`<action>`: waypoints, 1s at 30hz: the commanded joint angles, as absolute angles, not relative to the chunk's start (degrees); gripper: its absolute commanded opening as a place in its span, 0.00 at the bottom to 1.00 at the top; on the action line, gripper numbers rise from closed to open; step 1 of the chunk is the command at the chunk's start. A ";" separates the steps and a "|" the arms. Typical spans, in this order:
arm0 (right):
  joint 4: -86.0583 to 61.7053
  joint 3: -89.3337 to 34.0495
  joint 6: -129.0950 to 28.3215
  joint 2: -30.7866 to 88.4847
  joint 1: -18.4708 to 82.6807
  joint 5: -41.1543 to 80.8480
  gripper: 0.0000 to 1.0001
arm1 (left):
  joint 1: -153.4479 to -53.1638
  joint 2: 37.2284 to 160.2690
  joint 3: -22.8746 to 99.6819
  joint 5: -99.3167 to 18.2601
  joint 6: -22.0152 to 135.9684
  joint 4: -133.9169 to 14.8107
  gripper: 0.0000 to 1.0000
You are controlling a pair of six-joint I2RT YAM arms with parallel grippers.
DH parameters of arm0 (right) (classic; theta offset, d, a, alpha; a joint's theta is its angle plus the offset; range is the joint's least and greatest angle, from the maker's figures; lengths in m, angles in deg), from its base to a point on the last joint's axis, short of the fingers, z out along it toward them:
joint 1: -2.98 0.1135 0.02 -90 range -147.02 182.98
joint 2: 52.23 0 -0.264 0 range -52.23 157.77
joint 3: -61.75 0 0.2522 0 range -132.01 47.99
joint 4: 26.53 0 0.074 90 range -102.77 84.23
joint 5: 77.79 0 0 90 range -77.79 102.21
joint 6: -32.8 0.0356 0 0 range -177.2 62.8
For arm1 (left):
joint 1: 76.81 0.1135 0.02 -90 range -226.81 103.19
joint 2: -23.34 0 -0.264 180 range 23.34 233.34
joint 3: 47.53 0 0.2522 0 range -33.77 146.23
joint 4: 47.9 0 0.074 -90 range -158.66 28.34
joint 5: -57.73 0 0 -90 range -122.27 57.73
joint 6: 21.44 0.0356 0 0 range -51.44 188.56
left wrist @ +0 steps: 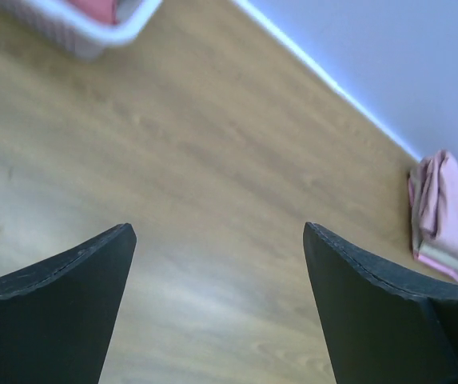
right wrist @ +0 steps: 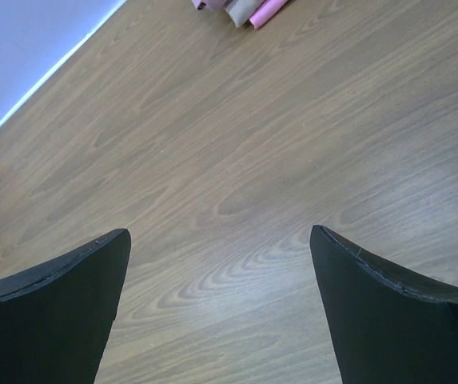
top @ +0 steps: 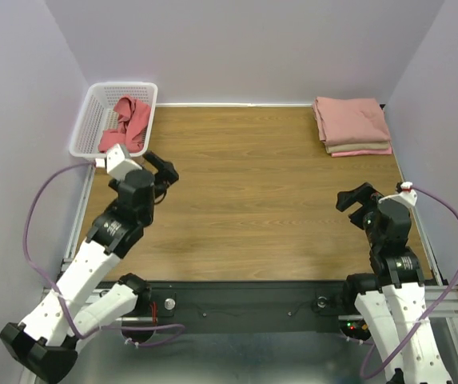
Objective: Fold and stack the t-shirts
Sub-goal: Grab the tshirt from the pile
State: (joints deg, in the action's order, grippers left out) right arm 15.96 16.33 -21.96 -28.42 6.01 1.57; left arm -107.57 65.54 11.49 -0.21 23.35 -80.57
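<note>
**A:** T-shirt stack [top: 352,124]: where does it sit?

**B:** In the far right corner of the tabletop [top: 252,184], close to the back wall. It is folded, with a salmon-pink shirt on top, a beige layer under it and a pink edge at the bottom.

**A:** And the red shirt?

**B:** The red shirt [top: 129,120] lies crumpled and unfolded in the white basket [top: 81,132] at the far left corner.

**A:** How is the left arm set?

**B:** The left arm [top: 93,248] is bent sharply. It climbs from its base at the near left edge toward the basket, then the wrist turns right. That leaves the left tool [top: 167,180] pointing across the wood, near the basket's near right corner. The wrist camera shows its fingers [left wrist: 69,296] spread wide, released, with only bare wood between them. The basket sits at the upper left of that view and the stack at the far right.

**A:** And the right arm?

**B:** The right arm [top: 392,264] rises from the near right edge and leans a little left. The right tool [top: 350,200] points left and away from the base, well apart from the stack. Its fingers [right wrist: 61,296] are parted too, gripping nothing, with plain wood below them. A corner of the stack shows at the top of that wrist view.
</note>
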 commanded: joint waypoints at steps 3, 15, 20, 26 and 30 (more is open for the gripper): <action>12.72 17.05 -20.46 -27.80 5.88 -0.01 1.00 | -98.80 77.55 26.84 0.17 37.08 -72.38 0.98; 12.28 16.35 -22.31 -21.74 5.79 2.36 1.00 | -73.65 123.73 66.88 -23.02 47.09 -75.87 0.96; 12.19 16.53 -22.48 -20.86 5.88 1.75 1.00 | -71.10 143.63 88.10 -24.09 49.22 -84.84 0.96; 12.10 16.53 -23.01 -19.89 5.88 3.50 1.00 | -68.81 156.58 96.14 -29.91 48.78 -81.71 0.96; 12.10 16.53 -23.10 -19.10 5.88 2.98 1.00 | -68.63 161.22 95.34 -29.37 49.22 -78.44 0.96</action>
